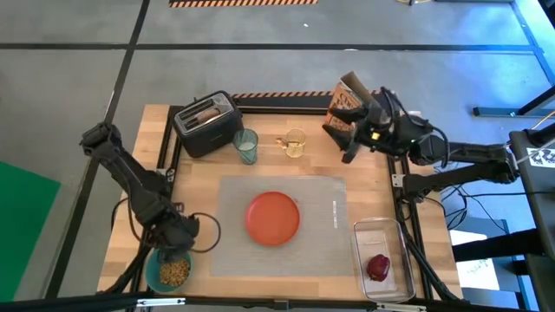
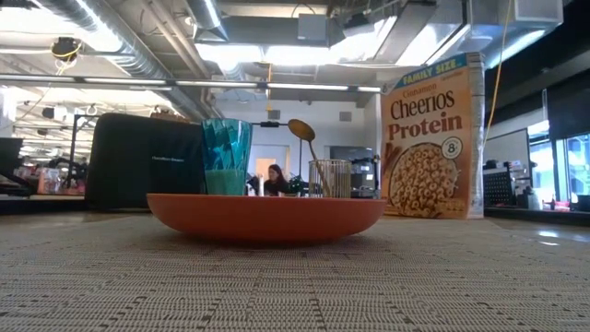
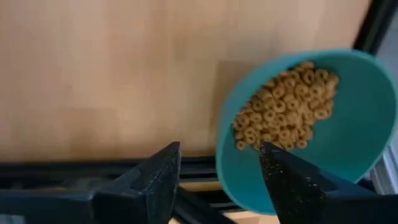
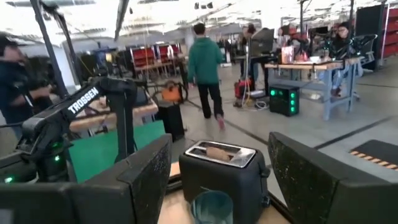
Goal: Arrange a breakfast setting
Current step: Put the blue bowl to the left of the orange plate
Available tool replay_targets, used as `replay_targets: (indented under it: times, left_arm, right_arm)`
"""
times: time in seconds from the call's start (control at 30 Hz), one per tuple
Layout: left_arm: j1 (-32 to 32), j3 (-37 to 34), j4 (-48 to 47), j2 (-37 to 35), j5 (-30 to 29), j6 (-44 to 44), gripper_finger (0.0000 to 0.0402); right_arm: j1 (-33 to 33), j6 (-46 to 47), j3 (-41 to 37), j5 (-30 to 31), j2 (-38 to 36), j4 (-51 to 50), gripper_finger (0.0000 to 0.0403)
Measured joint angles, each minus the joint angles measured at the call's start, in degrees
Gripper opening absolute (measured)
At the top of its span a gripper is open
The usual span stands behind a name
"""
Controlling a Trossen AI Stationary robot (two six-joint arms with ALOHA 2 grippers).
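Placemat (image 2: 295,277): the orange plate (image 2: 267,217) is carried.
Left hand (image 3: 217,171): released, held over the cereal-filled teal bowl (image 3: 348,124).
Right hand (image 4: 217,180): released, faced toward the toaster (image 4: 217,168).

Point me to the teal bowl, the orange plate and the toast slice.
teal bowl (image 3: 348,134): left wrist view, bare inner wall.
orange plate (image 1: 273,217): high view, centre of the plate.
toast slice (image 4: 219,152): right wrist view, top edge showing in toaster slot.

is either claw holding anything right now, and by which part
Nothing is held: the left claw is open beside the bowl, the right claw open and empty.

Round orange plate (image 1: 273,217) centred on grey placemat (image 1: 321,251); cereal-filled teal bowl (image 1: 170,273) off its left corner
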Motion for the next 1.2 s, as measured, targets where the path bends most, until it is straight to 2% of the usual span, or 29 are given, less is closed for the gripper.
replay_targets:
  times: [0.17,0.47,0.57,0.87,1.03,1.2]
  left_arm:
    - [-3.3,-6.6,9.7,0.0,3.1,1.1,0.0202]
    - [-4.2,-11.5,9.6,0.0,1.7,-1.4,0.0191]
    - [-4.2,-11.5,9.7,0.0,1.8,-1.3,0.0158]
    - [-2.2,-11.5,10.7,0.0,5.7,-1.2,0.0014]
    - [1.3,-11.5,10.7,-0.2,9.5,-1.5,0.0008]
    - [6.7,-9.6,7.4,-1.7,8.5,-1.6,0.0005]
  right_arm:
    - [2.1,0.0,3.4,2.6,2.3,-3.3,0.0257]
    - [3.7,0.6,3.7,6.2,2.6,-3.6,0.0257]
    - [3.5,1.6,3.7,6.5,2.5,-3.6,0.0257]
    - [3.5,1.4,3.7,8.2,2.5,-3.7,0.0256]
    - [3.5,0.2,3.7,8.2,2.5,-4.0,0.0256]
    - [3.5,1.9,3.8,8.2,1.3,-8.8,0.0256]
